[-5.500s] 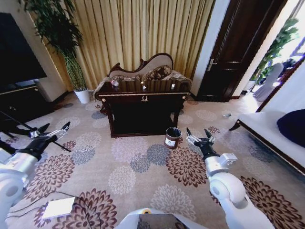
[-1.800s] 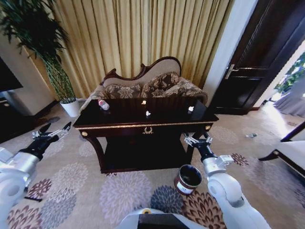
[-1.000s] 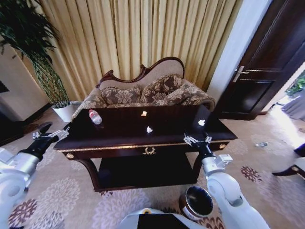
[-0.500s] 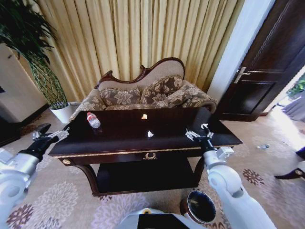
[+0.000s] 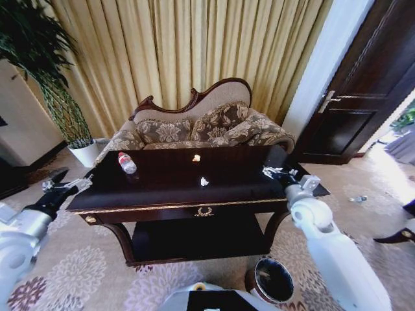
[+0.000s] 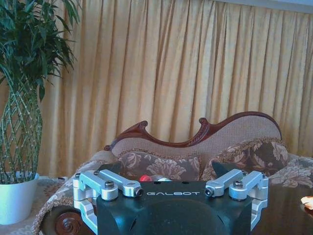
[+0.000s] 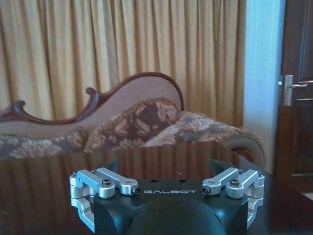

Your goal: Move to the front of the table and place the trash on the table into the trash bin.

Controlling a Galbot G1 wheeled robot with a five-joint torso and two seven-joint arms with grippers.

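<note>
Room: living room, gold curtains [image 5: 194, 58] right across the back, patterned sofa [image 5: 201, 129] tucked behind the table, dark door [image 5: 363, 84] on the right, big potted plant [image 5: 52, 84] on the left, floral carpet.
Table [image 5: 162, 194]: long, glossy, dark brown, gold trim on the front edge with a gold emblem dead centre, curved legs, lower shelf underneath. Sits straight ahead in the head view.
Trash: two tiny crumpled scraps on the tabletop. Yellow scrap [image 5: 196, 157] is near the back edge, about the middle. White scrap [image 5: 204, 182] is a bit nearer the front, just right of centre. They're apart from each other, neither touched by anything.
Bottle [image 5: 126, 162]: small plastic one with a red cap, lying on the left part of the table.
Bin [image 5: 272, 282]: round and dark, on the carpet by the table's right front leg, low in the head view. Inside looks dark, can't tell if anything's in it.
Left gripper [image 5: 65, 188]: off the left end of the table, over the carpet, fingers spread, holding nothing.
Right gripper [image 5: 275, 172]: over the right end of the tabletop, pointing in toward the middle, fingers spread wide too, nothing between them. White scrap is well to its left.
</note>
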